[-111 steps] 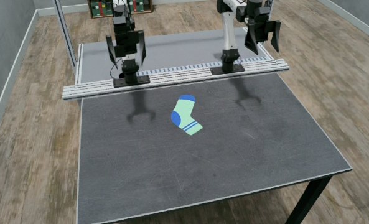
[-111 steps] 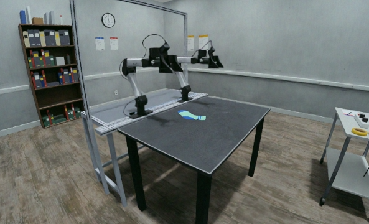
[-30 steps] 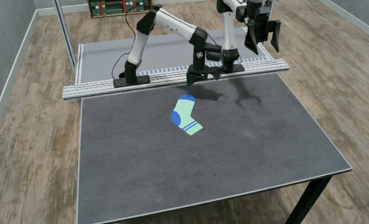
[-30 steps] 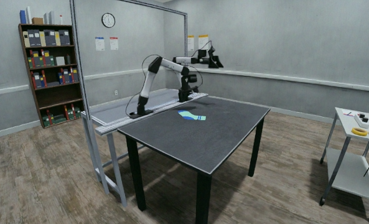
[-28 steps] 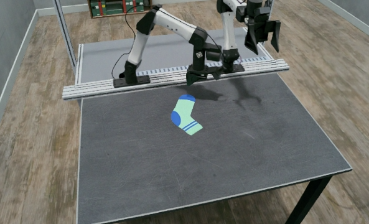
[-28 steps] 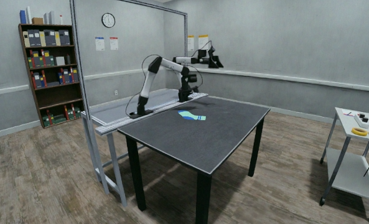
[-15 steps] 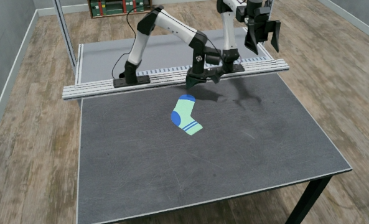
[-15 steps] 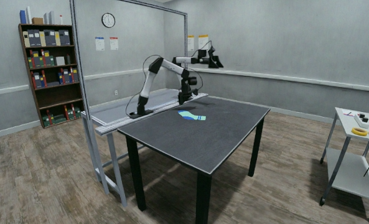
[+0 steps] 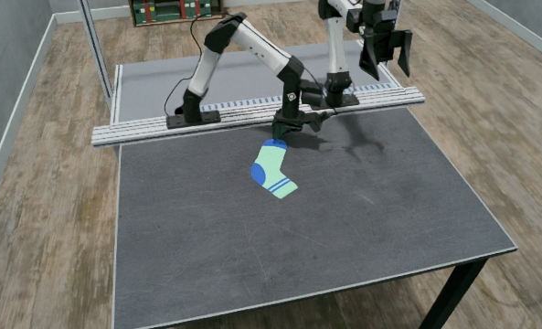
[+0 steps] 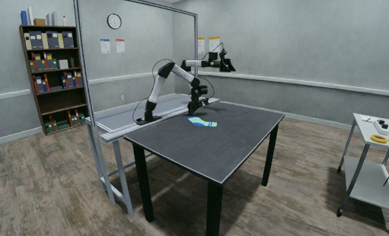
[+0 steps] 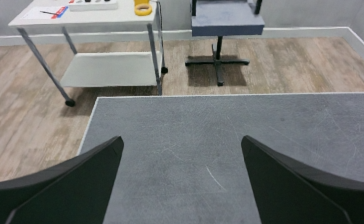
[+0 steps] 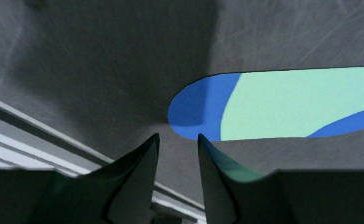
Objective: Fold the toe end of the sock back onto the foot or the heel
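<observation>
Mint sock [image 9: 272,161] [image 10: 203,121] [image 12: 283,102] (blue toe and heel) lies flat, unfolded.
</observation>
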